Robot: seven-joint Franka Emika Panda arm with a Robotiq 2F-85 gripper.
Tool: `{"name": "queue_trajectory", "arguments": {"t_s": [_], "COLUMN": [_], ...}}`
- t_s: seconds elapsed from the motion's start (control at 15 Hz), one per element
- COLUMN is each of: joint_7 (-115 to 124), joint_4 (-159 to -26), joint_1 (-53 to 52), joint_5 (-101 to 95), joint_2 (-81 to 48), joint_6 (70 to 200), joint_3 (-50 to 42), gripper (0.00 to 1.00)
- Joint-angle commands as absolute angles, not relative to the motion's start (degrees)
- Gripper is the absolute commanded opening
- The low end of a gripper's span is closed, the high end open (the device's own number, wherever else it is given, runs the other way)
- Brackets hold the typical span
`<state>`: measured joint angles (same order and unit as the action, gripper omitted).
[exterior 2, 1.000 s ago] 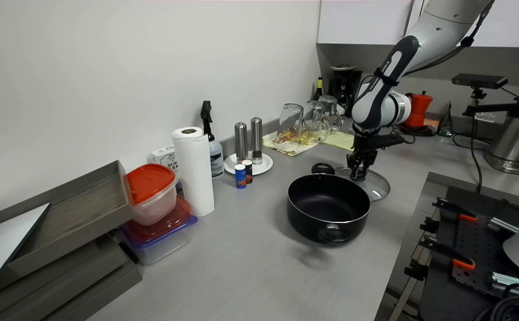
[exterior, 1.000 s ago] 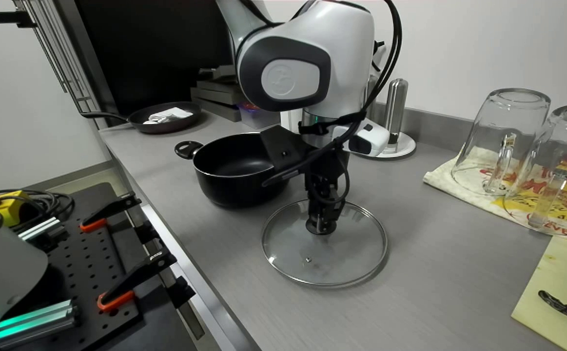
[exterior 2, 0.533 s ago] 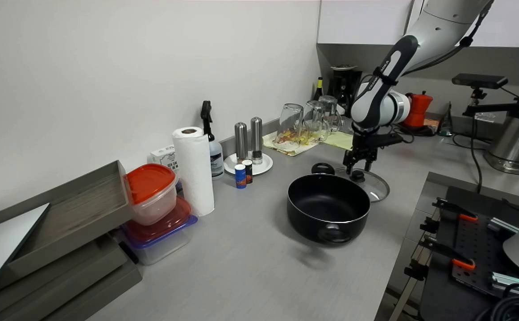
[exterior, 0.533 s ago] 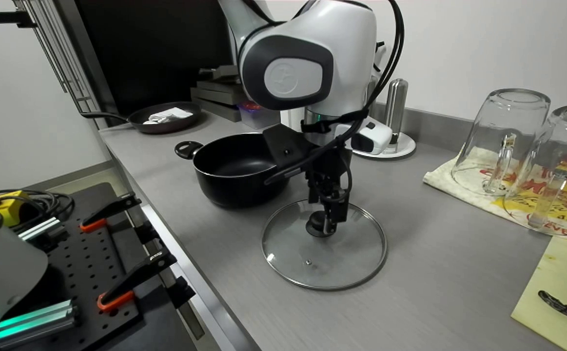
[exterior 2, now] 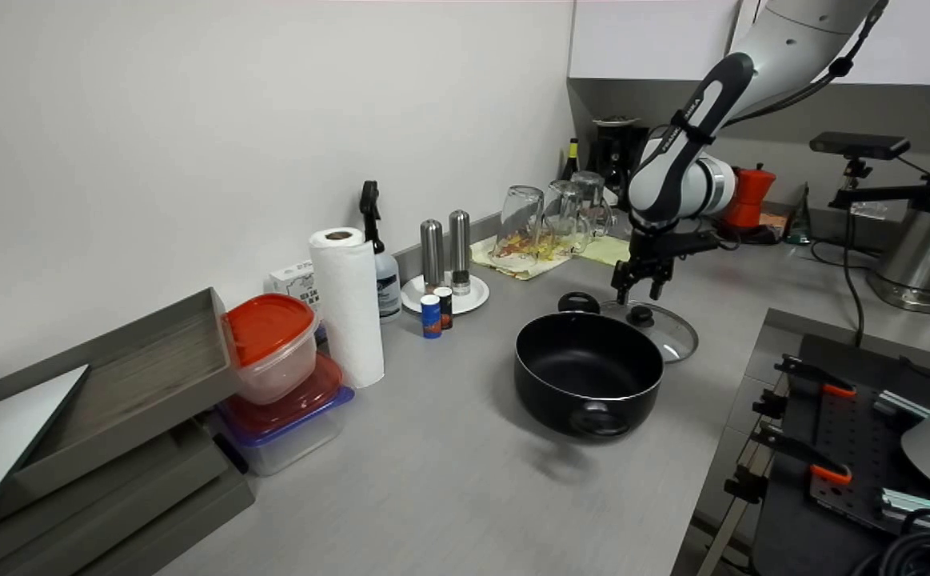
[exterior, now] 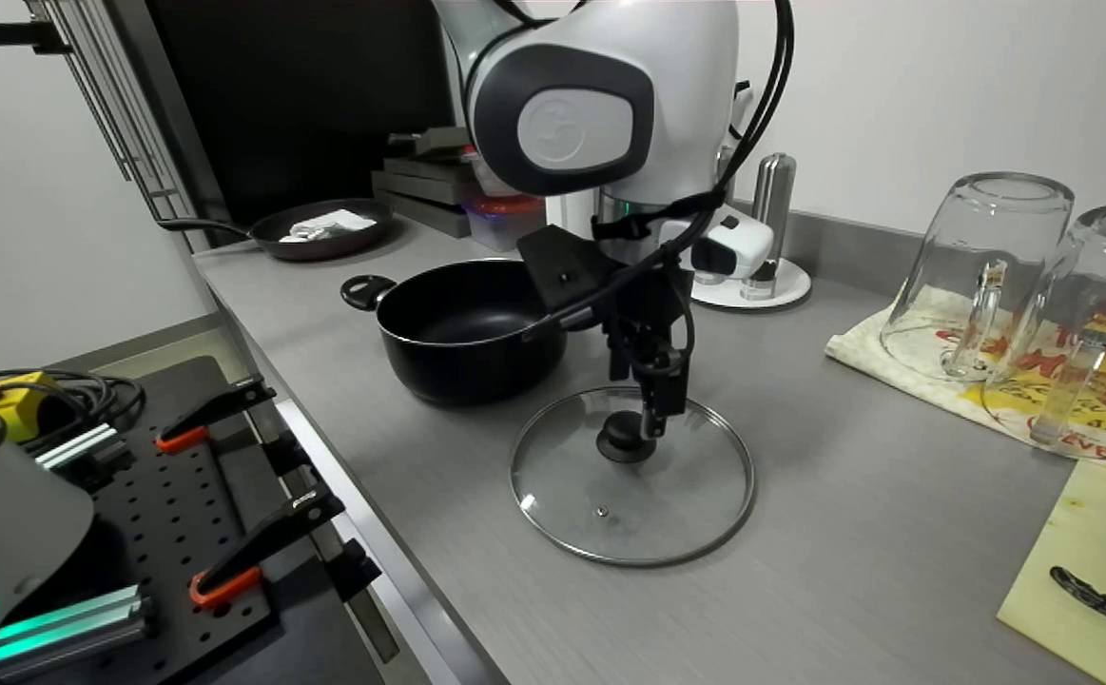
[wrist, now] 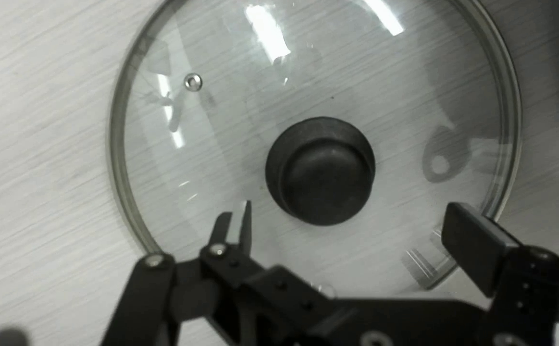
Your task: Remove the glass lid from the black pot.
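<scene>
The glass lid (exterior: 667,518) lies flat on the grey counter beside the black pot (exterior: 457,366), its black knob (wrist: 327,182) facing up. In both exterior views the pot is uncovered, and its dark inside shows. My gripper (exterior 2: 639,298) hangs just above the lid with its fingers spread wide. Seen from the wrist, the knob is below and between the spread fingertips, touched by neither, and most of the lid's metal rim shows around it. Nothing is held.
Upturned glass jars (exterior: 980,257) stand on a patterned cloth near the wall. A frying pan (exterior: 277,221) sits at the counter's far end. Steel mills (exterior 2: 459,248) stand on a white plate behind the pot. The counter's front edge (exterior: 400,561) runs close by.
The gripper has let go of the knob, opened wide and risen a little above it. The lid has dropped slightly and now rests on the counter. The pot has stayed put.
</scene>
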<state>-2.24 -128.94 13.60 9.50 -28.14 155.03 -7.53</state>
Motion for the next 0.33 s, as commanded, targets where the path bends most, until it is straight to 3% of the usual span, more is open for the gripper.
{"name": "queue_trajectory", "arguments": {"t_s": [0.0,0.27], "joint_7": [-2.0,-2.0], "joint_4": [-129.2,-130.5], "joint_1": [13.8,13.7], "joint_5": [9.2,9.2], "joint_2": [-27.1,-25.0], "joint_6": [154.9,154.8], "joint_3": [-7.3,-7.2], "gripper": [1.0,1.0]}}
